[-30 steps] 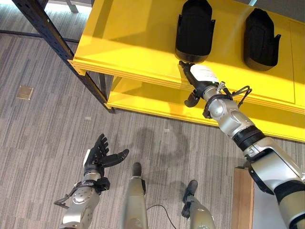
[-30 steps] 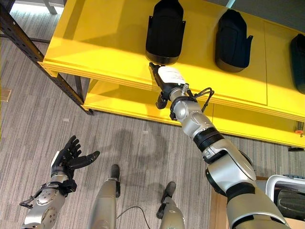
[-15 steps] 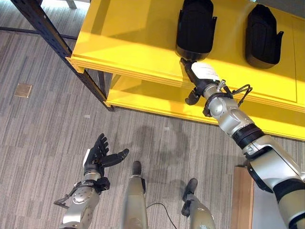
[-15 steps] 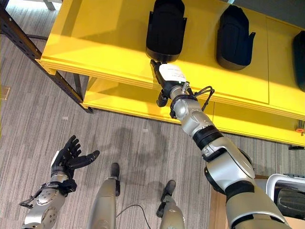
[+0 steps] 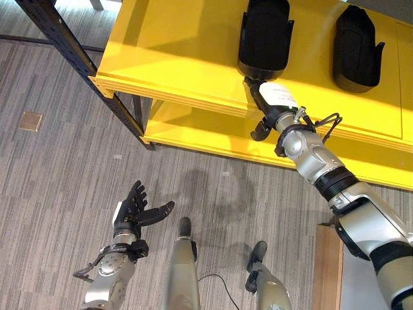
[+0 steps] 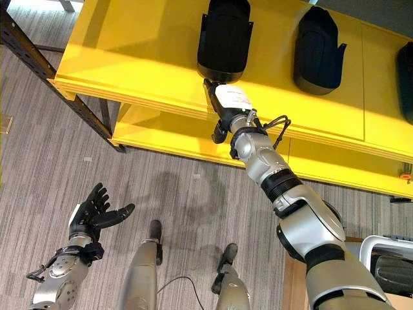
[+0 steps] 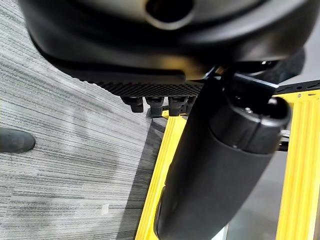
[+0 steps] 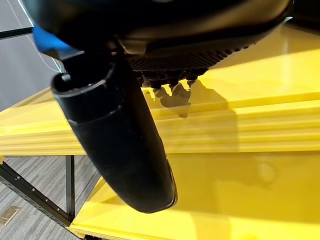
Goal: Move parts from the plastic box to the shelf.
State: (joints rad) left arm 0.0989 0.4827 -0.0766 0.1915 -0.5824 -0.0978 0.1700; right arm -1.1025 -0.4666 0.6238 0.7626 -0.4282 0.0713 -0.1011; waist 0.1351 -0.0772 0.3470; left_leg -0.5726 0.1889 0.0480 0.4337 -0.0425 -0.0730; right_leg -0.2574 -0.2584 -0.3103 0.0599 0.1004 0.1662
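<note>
The right hand [image 5: 270, 103], fingers straight, reaches over the front edge of the yellow shelf [image 5: 174, 58], just before a black part [image 5: 264, 39]. Left hand [image 5: 132, 213] hangs open above the floor [image 5: 58, 174].

Bright, even overhead light is falling on the glossy yellow shelf top [image 5: 181, 51], and a paler band of glare is running across it toward its front edge. The black moulded plastic parts [image 5: 264, 39] are throwing short, soft shadows onto the board beside them. The lower yellow shelf board [image 5: 193, 129] is sitting in duller shade under the top one. On the grey striped carpet floor [image 5: 64, 181], faint, blurry-edged shadows are spreading in front of the shelf. In the right wrist view, the right hand [image 8: 125, 145] is casting a dark finger shadow on the shelf's front edge, and the lower board is reflecting a pale sheen.
</note>
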